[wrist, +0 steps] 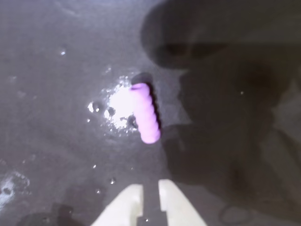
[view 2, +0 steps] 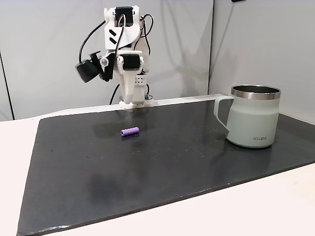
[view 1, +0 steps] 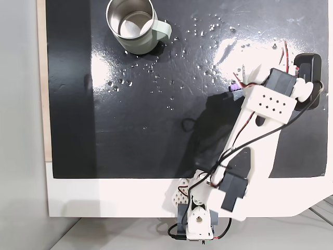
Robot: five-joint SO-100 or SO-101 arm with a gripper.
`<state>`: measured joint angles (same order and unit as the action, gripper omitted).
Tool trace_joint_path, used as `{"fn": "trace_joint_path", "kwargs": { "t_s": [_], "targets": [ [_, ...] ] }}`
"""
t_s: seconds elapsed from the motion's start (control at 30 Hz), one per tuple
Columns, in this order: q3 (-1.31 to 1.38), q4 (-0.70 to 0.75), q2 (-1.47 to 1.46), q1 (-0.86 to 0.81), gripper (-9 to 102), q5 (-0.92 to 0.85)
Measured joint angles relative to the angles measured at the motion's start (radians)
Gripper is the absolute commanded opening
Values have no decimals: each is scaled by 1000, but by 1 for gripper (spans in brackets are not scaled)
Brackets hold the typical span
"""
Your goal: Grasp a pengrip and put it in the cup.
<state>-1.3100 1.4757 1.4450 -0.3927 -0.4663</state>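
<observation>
Black mat (view 1: pixel 130 130) across most of the top-down fixed view, on a white table (view 1: pixel 104 198). White arm (view 1: pixel 250 135) at lower right of that view, reaching toward the right edge; at upper left of the side-on fixed view, raised well above the mat. Green cup (view 1: pixel 136 25) at top centre of the top-down view, far right in the side-on one (view 2: pixel 251 120), upright, apparently empty. Gripper (wrist: pixel 150 192) at bottom centre of the wrist view: two pale fingertips nearly together, a narrow gap between, nothing held. Purple pengrip (wrist: pixel 146 113) lying flat on the mat, mid-frame just above those tips, apart from them; left of centre in the side-on view (view 2: pixel 130 132), well apart from the cup. Judged from this: only the approach under way. Left to do: opening, descent, grasp, carry, drop in the cup.
</observation>
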Motion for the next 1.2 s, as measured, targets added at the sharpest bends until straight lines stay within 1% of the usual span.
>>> {"fn": "trace_joint_path", "kwargs": {
  "t_s": [0.1,0.27,0.37,1.07,1.2],
  "targets": [
    [104,46,-110,-9,1,-2],
    [224,114,-238,-15,17,-8],
    [238,118,-256,-18,21,-9],
    [247,117,-426,-20,18,-9],
    [293,106,-453,-20,16,-9]
  ]
}}
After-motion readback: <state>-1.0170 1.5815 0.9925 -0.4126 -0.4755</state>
